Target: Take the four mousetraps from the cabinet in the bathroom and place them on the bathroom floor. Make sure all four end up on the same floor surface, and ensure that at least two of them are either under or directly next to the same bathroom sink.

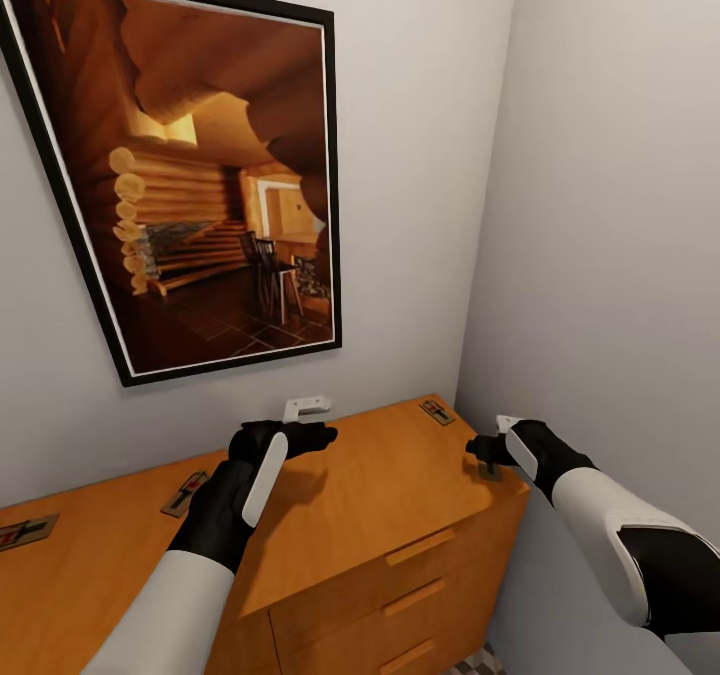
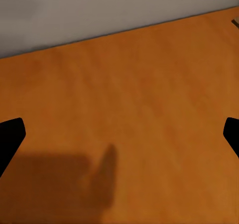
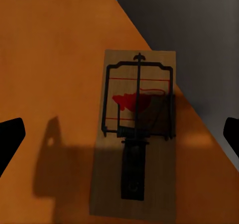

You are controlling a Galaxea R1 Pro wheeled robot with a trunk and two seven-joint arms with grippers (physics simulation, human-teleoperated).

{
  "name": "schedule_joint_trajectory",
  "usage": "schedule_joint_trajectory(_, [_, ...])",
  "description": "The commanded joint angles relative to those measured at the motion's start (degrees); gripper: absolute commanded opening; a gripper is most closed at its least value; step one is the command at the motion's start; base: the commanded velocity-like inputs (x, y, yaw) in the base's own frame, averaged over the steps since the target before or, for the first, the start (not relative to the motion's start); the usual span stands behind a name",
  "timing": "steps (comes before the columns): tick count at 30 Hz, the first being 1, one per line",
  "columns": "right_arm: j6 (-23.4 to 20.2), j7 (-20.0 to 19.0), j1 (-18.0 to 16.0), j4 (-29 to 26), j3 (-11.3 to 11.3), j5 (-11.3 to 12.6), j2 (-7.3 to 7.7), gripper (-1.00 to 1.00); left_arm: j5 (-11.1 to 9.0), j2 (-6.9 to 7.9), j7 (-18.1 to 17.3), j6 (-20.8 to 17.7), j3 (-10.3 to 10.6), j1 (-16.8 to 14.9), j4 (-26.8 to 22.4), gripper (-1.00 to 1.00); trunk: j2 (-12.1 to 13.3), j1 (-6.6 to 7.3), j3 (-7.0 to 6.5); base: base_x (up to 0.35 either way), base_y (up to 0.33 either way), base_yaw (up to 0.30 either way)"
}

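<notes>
1. The nearest mousetrap (image 3: 135,137) lies flat on the cabinet (image 1: 380,495) top, at its right front corner beside the side wall. The right pincer (image 1: 487,452) hangs directly above it, so this arm is clearly the nearer one and the coming move looks like a straight descent.
2. In the right wrist view the trap's long axis runs across the line between the two black fingertips (image 3: 10,139), which stand wide apart at the picture's edges, holding nothing. A grip would likely close on the board's long sides.
3. The trap is a pale wooden rectangle with a dark wire frame, a dark bar, and a red mark at its middle.
4. The left pincer (image 1: 318,438) hovers over bare cabinet top, fingers (image 2: 10,137) spread wide and empty.
5. Other mousetraps rest on the same top: one at the back right corner (image 1: 436,412), one left of the left arm (image 1: 184,493), one at the far left edge (image 1: 24,532).
</notes>
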State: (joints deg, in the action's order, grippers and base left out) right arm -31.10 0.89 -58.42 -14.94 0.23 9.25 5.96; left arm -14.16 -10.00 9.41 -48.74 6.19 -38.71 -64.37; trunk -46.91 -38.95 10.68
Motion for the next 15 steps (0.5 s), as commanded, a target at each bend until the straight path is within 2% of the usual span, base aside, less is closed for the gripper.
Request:
schedule_joint_trajectory(1, [-0.28,0.09,-0.03,-0.09,0.03,0.41,0.02,1.00,-0.60,0.00,0.52,-0.20,0.05,-0.05,-0.05,1.00,-0.07,-0.01,0.09,0.000,0.000,0.000])
schedule_joint_trajectory(6, [-0.28,0.08,-0.03,-0.09,0.03,0.41,0.02,1.00,-0.60,0.00,0.45,-0.17,0.05,-0.05,0.00,1.00,-0.07,-0.01,0.09,0.000,0.000,0.000])
schedule_joint_trajectory(11, [0.46,1.69,0.38,-1.71,-0.21,2.07,-1.61,1.00,-0.60,0.00,0.26,0.47,0.23,1.52,1.30,1.00,-0.07,-0.01,0.09,0.000,0.000,0.000])
schedule_joint_trajectory(15, [0.98,0.38,-0.85,-1.01,0.17,0.90,-2.91,1.00,-0.72,0.00,0.26,-0.15,0.23,1.70,1.16,1.00,-0.07,-0.01,0.09,0.000,0.000,0.000])
